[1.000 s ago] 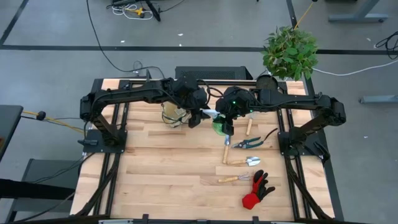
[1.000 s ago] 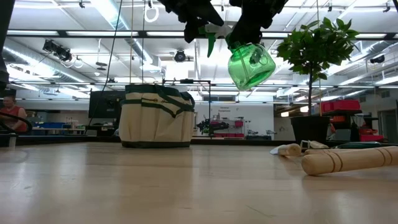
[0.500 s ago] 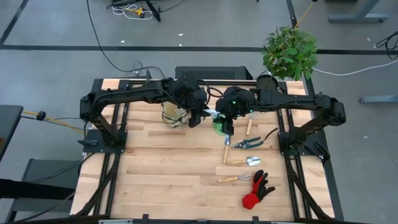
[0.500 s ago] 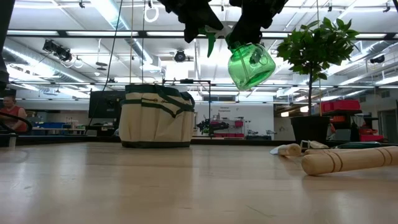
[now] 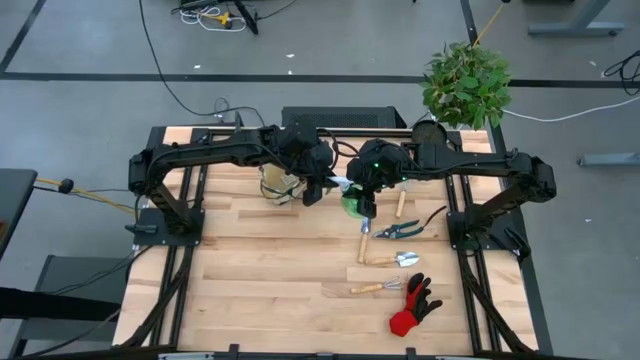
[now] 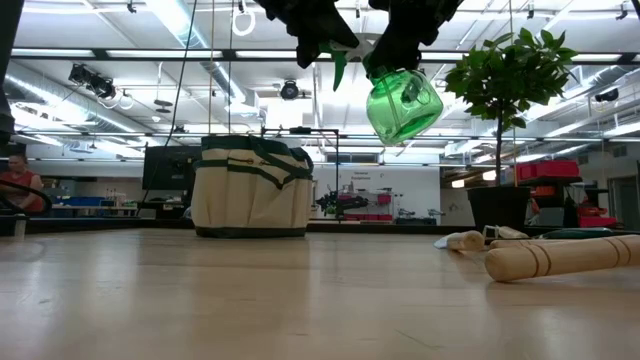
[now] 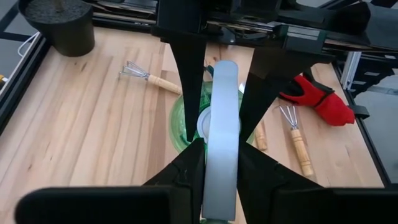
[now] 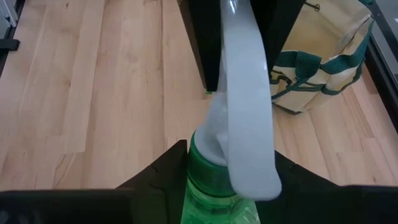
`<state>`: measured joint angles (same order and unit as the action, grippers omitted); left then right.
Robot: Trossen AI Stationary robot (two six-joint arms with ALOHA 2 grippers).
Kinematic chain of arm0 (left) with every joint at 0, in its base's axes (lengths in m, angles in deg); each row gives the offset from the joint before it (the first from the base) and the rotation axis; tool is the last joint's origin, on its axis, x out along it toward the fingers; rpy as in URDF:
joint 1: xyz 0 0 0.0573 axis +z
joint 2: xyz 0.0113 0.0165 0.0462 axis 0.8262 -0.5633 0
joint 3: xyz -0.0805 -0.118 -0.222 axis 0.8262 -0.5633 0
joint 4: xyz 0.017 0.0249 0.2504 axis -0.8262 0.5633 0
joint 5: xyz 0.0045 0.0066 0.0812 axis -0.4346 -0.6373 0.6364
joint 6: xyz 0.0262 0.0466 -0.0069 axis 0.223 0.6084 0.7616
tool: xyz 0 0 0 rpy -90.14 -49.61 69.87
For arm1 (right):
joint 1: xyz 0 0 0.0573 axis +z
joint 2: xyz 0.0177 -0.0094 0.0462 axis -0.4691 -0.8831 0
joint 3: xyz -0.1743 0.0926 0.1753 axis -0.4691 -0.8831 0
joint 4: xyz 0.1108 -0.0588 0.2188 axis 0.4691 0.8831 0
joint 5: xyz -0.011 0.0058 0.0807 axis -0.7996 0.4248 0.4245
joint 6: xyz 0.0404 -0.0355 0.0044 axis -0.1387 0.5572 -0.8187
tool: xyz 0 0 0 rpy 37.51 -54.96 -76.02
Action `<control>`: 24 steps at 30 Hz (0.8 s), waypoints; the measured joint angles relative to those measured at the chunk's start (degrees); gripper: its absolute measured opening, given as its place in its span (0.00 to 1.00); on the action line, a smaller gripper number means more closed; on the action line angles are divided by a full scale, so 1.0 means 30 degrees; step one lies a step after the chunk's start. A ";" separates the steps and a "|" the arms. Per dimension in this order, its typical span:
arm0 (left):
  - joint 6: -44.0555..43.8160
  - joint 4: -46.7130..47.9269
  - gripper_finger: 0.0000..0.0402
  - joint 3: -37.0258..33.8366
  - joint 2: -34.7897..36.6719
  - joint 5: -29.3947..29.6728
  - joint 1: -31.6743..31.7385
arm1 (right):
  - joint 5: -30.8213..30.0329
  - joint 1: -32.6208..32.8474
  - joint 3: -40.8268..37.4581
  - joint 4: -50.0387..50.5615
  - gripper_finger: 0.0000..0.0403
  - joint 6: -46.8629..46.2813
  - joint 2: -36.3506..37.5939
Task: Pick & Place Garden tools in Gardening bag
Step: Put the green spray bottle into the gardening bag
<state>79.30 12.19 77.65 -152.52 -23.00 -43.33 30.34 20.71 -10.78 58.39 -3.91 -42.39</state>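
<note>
1. You see the spray bottle (image 6: 403,104) in translucent bright green, with a pale whitish spray head (image 8: 247,118).
2. Your gardening bag (image 6: 252,188) is tan fabric with dark green trim and handles.
3. The glove (image 5: 411,304) is red with black fingers.
4. The two rakes (image 7: 296,132) have silver metal tines and light wooden handles.
5. The pruning shears (image 5: 400,230) show green handles.
6. The table (image 5: 260,270) is pale blond wood in plank strips.
7. Both arms and the left gripper (image 5: 316,190) and right gripper (image 5: 362,200) are black.
8. The plant (image 5: 466,83) has green leaves; its pot (image 7: 58,25) is black.
</note>
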 joint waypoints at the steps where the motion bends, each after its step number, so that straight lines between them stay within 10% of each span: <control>1: 0.0008 0.0004 0.20 0.0000 0.0000 -0.0034 0.0000 | 0.0013 0.0000 0.0000 0.0000 0.36 0.0000 0.0000; 24: 0.0299 0.0040 0.18 0.0000 0.0000 -0.0586 -0.0044 | -0.0117 -0.0015 0.0000 -0.0015 0.53 -0.0154 0.0000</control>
<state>80.19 12.31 77.65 -152.52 -24.76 -43.46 29.99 20.67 -10.78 58.34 -4.37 -42.39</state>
